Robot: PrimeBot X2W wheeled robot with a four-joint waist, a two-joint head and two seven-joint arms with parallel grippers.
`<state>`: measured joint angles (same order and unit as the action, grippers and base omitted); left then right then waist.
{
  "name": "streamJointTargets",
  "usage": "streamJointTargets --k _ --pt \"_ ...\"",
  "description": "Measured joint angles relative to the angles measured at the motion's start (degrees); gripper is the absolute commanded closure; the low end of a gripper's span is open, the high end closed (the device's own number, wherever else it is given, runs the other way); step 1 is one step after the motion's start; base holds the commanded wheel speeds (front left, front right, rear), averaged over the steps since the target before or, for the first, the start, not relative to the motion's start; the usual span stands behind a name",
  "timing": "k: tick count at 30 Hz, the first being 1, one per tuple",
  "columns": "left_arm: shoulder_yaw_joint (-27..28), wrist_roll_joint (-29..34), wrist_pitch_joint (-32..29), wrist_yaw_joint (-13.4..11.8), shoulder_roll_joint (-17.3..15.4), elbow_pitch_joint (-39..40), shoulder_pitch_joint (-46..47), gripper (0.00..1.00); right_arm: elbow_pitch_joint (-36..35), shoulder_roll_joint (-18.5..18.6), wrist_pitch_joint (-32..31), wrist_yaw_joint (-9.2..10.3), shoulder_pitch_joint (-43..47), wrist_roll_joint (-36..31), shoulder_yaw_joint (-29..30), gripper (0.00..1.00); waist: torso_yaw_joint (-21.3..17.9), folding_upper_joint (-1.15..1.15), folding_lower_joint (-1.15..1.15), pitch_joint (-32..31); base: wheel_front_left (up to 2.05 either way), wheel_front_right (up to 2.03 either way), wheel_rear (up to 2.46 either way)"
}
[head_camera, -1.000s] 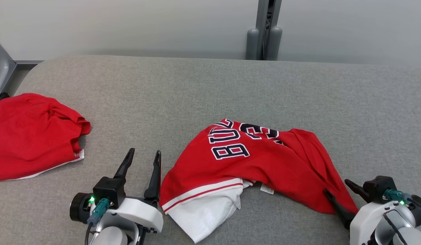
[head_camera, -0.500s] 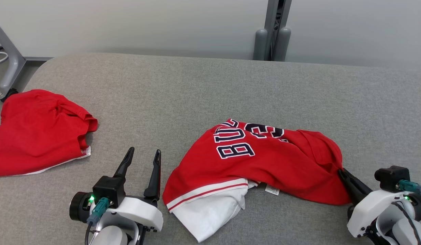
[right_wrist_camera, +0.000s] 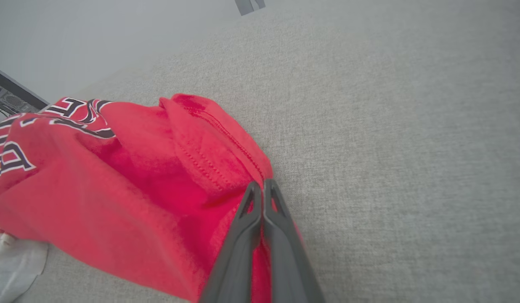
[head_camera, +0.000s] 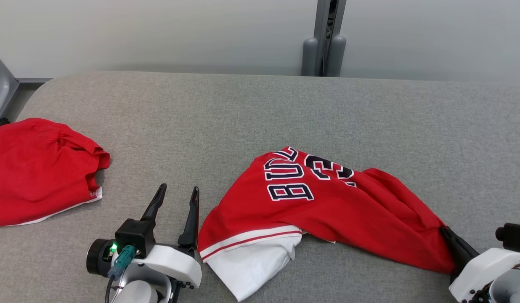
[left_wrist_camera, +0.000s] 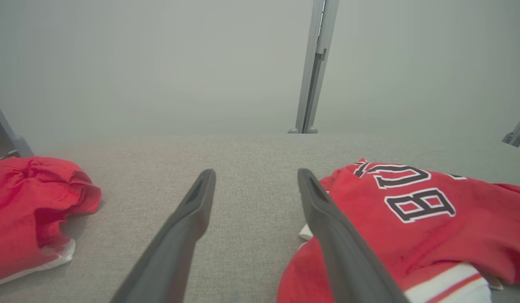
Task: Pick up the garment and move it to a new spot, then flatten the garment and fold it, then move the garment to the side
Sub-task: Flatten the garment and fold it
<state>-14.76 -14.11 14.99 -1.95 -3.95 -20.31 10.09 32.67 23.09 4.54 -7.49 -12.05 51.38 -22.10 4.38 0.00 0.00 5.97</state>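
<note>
On the right, right gripper (right_wrist_camera: 263,184) just clamped onto the shirt (head_camera: 348,206) edge, so pickup has begun; left gripper (head_camera: 178,189) gapes, empty.

Cropped or folded under
Red cloth (head_camera: 37,168) cut at head view's left edge; jersey (head_camera: 327,210) lettering partly folded under, only partly readable; right gripper (head_camera: 446,231) clipped at lower right corner.

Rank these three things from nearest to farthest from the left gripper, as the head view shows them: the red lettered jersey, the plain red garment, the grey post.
Counted from the left gripper:
1. red lettered jersey: just to its right, with the striped hem beside the gripper.
2. plain red garment: off to its left.
3. grey post: at the back, to the right.
</note>
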Motion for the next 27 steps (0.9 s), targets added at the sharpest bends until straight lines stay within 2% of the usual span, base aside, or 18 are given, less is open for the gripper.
streamJointTargets --k 1,2,3,8,17,21,27 --pt "-0.02 0.00 0.00 0.14 0.03 -0.14 0.00 0.00 0.68 0.23 0.33 -0.01 -0.15 -1.04 -0.46 0.64 -0.09 0.00 0.00 -0.07 0.00 0.00 0.00" --pt "-0.02 0.00 0.00 0.14 0.04 -0.23 0.00 0.00 1.40 0.45 1.38 -0.01 -0.36 -2.56 -0.56 0.14 -0.17 0.00 0.00 -0.15 0.00 0.00 0.00" --pt "-0.07 0.00 0.00 0.13 0.05 -0.27 0.00 0.00 2.12 0.60 2.24 -0.01 -0.57 -3.18 -0.30 0.00 -0.24 0.00 0.00 -0.26 0.00 0.00 0.00" --pt "-0.24 0.00 0.00 0.22 0.25 -0.52 -0.07 0.00 3.93 0.82 5.53 0.00 -1.71 -6.89 0.13 0.00 -0.40 0.00 0.00 -0.68 0.00 0.00 0.00" --pt "-0.13 -0.09 0.00 0.27 -0.03 -1.23 -2.61 0.00 0.94 -1.25 8.94 0.00 -0.23 -12.23 2.37 0.00 -0.70 0.00 0.00 -1.94 0.00 0.00 0.00" --pt "-1.22 -0.08 -0.70 0.40 -0.33 -1.93 -4.43 0.00 -0.97 -2.18 8.80 0.00 1.48 -14.40 3.35 0.00 -1.02 0.00 0.00 -2.72 0.00 0.00 0.00" --pt "-4.03 -0.08 -3.61 1.52 -0.43 -1.99 -8.70 0.00 -3.69 -2.92 5.25 0.00 4.49 -17.73 5.28 0.00 -1.86 0.00 0.00 -3.54 0.00 0.00 0.00"
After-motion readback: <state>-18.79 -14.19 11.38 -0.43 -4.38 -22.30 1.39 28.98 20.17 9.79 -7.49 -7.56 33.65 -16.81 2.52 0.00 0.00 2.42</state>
